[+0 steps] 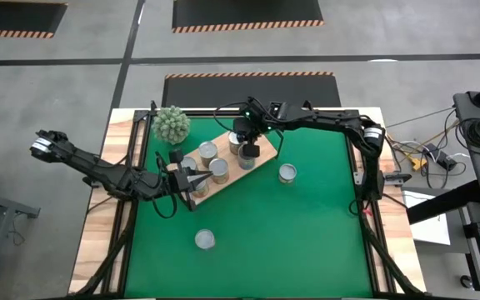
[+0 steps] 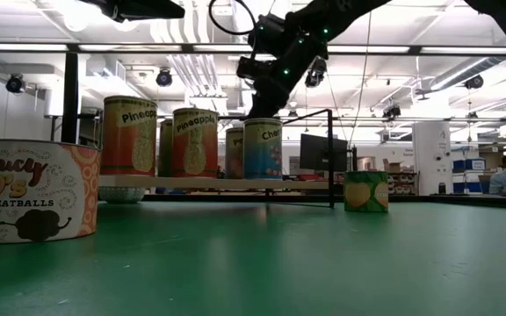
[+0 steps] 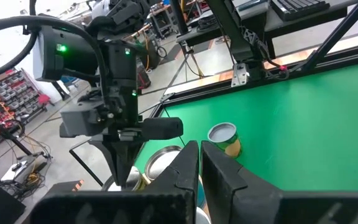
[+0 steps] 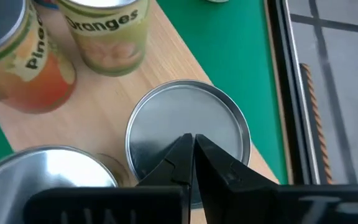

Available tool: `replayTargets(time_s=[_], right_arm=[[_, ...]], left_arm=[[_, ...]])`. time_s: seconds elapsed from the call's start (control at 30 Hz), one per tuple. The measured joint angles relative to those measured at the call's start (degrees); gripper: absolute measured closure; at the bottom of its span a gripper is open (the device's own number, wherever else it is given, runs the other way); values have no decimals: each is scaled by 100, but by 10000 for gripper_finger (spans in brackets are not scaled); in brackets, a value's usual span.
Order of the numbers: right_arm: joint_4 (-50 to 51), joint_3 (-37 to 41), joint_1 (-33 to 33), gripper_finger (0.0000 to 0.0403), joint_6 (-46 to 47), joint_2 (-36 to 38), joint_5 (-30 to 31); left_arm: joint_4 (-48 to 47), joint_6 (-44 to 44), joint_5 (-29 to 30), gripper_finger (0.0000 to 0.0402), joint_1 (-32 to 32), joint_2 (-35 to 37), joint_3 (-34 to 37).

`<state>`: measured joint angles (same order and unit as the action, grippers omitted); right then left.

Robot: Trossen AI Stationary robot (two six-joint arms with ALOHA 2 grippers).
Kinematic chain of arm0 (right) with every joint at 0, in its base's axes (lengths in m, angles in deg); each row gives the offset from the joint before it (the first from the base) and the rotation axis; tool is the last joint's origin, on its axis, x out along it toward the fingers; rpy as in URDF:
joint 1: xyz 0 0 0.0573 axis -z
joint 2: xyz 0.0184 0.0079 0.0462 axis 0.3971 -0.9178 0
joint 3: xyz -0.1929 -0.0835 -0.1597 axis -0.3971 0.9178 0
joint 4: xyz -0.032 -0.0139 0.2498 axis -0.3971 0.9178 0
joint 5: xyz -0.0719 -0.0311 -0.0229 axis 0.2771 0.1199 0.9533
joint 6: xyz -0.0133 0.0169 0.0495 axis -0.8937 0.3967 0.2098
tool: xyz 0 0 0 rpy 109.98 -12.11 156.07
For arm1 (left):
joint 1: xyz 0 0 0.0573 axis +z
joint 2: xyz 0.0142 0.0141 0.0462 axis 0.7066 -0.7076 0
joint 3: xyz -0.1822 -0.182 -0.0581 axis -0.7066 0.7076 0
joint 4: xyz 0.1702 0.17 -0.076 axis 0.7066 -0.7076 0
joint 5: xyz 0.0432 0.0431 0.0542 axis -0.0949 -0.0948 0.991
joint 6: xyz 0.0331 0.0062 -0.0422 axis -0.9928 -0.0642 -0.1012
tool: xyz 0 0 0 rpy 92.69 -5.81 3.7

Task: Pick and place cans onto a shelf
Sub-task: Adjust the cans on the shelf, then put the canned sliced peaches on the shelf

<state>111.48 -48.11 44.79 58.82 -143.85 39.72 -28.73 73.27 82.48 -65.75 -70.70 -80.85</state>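
Shelf point(image 1: 261, 160) sits diagonally on the green mat point(image 1: 307, 233), wire frame end away from the plant point(image 1: 172, 123).

R gripper point(image 1: 248, 152) is over the far end of the shelf, fingers fully closed, tips together, holding nothing. In R wrist view the closed tips point(image 4: 193, 149) hang directly above the silver lid of a can point(image 4: 188, 134) standing on the board; can't tell if touching the lid. Next to it on the wood: an "Oranges" can point(image 4: 107, 34) and a "Pineapple" can point(image 4: 17, 62).

L gripper point(image 1: 202, 177) is at the near/left end of the shelf, also fully closed, empty. L wrist view: fingers point(image 3: 188, 171) pressed together, pointing toward the loose can beside the shelf.

Cans on shelf from above: 6, spread along the board, e.g. point(image 1: 208, 152), point(image 1: 218, 169).

Off shelf, on mat: one can point(image 1: 287, 173) just beside the shelf's right end, one point(image 1: 205, 241) well apart toward the front edge. Low view shows that front can as a meatballs label point(image 2: 33, 202), upright.
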Motion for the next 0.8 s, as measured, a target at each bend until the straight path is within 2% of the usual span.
replayTargets(time_s=[0.5, 0.67, 0.8], right_arm=[[-174, -4, -11, 394, -65, 36, -119], [-168, -29, -30, 394, 19, 289, -117], [321, -31, -192, 394, 255, 674, -153]], left_arm=[[2, 1, 0, 402, 0, -1, 0], [2, 2, 2, 402, 0, -1, 0], [10, 2, 1, 402, 0, -1, 0]])
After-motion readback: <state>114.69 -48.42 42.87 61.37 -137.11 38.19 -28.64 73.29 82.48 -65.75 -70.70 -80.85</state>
